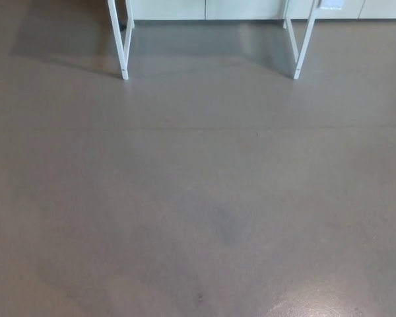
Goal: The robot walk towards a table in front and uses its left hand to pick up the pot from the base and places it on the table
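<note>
- Up at the top edge of the head view, we saw only the lower part of the worktop (123, 66): white metal legs, with its surface out of frame above.
- On our left, a leg pair (115, 30) came down to one foot on the floor.
- On our right, another leg pair (303, 46) slanted together into a V and met at the floor.
- Behind the legs ran a pale panelled wall (204, 8), cut off by the frame.
- A darker shadow (204, 43) lay on the floor between the two leg pairs and spread out past the left one.
- The grey floor (198, 198) filled nearly everything else. It was smooth, with a faint seam (198, 127) running across it and a soft bright glare (303, 307) near the lower right corner.
- Neither the left hand nor the right hand was in view, so we could not tell whether either was open or held anything.
- The pot did not show either, and we could not tell where it sat.
</note>
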Motion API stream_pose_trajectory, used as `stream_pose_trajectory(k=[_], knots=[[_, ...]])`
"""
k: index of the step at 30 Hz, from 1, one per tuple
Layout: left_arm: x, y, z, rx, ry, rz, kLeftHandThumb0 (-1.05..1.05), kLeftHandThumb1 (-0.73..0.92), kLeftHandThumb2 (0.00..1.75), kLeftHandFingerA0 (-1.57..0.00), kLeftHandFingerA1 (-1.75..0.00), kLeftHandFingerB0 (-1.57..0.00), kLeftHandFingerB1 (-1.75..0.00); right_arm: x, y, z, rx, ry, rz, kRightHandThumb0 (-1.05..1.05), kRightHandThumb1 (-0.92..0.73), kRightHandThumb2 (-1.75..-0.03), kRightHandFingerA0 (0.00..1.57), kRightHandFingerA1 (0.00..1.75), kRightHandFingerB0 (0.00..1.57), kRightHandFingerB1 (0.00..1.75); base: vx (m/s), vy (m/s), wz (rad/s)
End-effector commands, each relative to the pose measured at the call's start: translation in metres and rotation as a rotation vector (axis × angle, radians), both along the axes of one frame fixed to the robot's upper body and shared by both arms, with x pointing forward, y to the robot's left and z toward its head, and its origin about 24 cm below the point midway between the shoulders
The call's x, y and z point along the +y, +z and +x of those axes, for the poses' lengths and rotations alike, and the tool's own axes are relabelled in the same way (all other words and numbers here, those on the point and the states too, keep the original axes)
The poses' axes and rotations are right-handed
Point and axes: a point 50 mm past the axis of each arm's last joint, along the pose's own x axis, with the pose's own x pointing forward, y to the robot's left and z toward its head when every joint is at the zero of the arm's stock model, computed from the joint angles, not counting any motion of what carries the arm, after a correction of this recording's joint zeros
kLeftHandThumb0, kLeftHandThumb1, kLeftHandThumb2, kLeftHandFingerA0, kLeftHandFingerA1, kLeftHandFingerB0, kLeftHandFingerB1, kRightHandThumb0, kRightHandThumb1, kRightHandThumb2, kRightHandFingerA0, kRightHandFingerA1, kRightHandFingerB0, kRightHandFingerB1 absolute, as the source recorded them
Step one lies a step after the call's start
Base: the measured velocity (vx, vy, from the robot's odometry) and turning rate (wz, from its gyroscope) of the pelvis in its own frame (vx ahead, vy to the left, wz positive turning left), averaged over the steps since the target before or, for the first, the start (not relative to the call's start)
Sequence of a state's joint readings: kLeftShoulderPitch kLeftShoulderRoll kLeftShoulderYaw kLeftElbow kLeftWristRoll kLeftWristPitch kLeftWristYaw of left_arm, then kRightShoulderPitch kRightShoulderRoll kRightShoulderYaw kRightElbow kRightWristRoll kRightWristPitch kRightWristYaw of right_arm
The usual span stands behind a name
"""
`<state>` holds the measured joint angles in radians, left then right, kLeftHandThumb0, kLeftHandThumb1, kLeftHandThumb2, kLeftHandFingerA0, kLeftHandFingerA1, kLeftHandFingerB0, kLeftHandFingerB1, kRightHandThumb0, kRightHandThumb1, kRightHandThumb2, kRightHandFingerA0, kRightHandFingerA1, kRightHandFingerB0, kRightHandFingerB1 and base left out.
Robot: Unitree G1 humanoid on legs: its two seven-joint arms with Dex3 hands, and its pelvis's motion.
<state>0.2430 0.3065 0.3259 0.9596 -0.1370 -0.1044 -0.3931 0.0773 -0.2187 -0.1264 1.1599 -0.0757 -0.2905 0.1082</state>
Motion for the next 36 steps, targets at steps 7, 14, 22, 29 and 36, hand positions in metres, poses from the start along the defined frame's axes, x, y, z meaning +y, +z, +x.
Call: stream_pose_trajectory(k=[7, 14, 22, 29, 36], knots=[[0.004, 0.004, -0.013, -0.046, -0.018, -0.044, 0.04, 0.48, 0.92, -0.21, -0.53, -0.12, -0.48, -0.008, 0.003, -0.014, -0.033, 0.011, -0.007, -0.15, -0.43, -0.88, 0.44, 0.65, 0.17, 0.50, 0.00, 0.000, 0.00], [0.003, 0.004, -0.011, -0.065, -0.028, -0.049, 0.04, 0.49, 0.92, -0.20, -0.53, -0.10, -0.47, -0.009, 0.003, -0.008, -0.035, -0.025, 0.035, -0.17, -0.43, -0.88, 0.40, 0.64, 0.14, 0.50, 0.00, 0.000, 0.00], [0.007, 0.004, -0.021, -0.041, -0.019, -0.012, 0.04, 0.45, 0.89, -0.24, -0.54, -0.12, -0.48, -0.005, 0.000, -0.011, -0.010, 0.009, 0.030, -0.17, -0.42, -0.87, 0.42, 0.64, 0.15, 0.50, 0.20, 0.055, 0.25], [0.006, 0.002, -0.025, -0.023, -0.026, -0.020, 0.00, 0.44, 0.88, -0.21, -0.53, -0.12, -0.48, -0.006, 0.000, -0.019, 0.002, -0.004, 0.032, -0.19, -0.43, -0.88, 0.42, 0.64, 0.15, 0.50, 0.05, 0.139, -0.05], [0.007, 0.003, -0.031, -0.018, -0.024, -0.017, -0.01, 0.44, 0.88, -0.22, -0.53, -0.12, -0.48, -0.004, -0.002, -0.023, 0.012, -0.002, 0.032, -0.18, -0.44, -0.89, 0.44, 0.66, 0.15, 0.50, 0.17, 0.297, -0.11]])
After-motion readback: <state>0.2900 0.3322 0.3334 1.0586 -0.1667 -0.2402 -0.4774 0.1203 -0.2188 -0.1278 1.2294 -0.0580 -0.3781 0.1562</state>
